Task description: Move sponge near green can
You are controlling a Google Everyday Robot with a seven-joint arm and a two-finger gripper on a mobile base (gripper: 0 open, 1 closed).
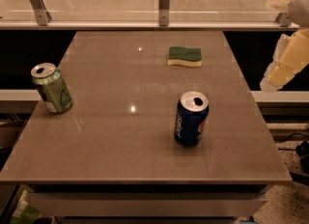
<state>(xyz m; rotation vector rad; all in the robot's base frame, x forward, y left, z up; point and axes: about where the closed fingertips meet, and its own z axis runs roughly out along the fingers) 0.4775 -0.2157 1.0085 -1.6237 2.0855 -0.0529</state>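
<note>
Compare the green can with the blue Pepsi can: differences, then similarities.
The green can is light green with a pale drop mark; the blue Pepsi can is dark blue with a round logo. The green can stands by the left edge of the table; the blue Pepsi can stands right of centre, nearer the front. Both are upright with silver tops. The gripper is beyond the table's right edge, touching neither.

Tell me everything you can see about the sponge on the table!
The sponge is a small, flat rectangle with wavy edges. Its top is a dark green scouring layer, and below that is pale yellow foam. It lies flat, green side up, on the far part of the brown table, toward the right side. Nothing touches it but the table. The green can stands far off at the left edge. The gripper hangs beyond the table's right edge, apart from it.
</note>
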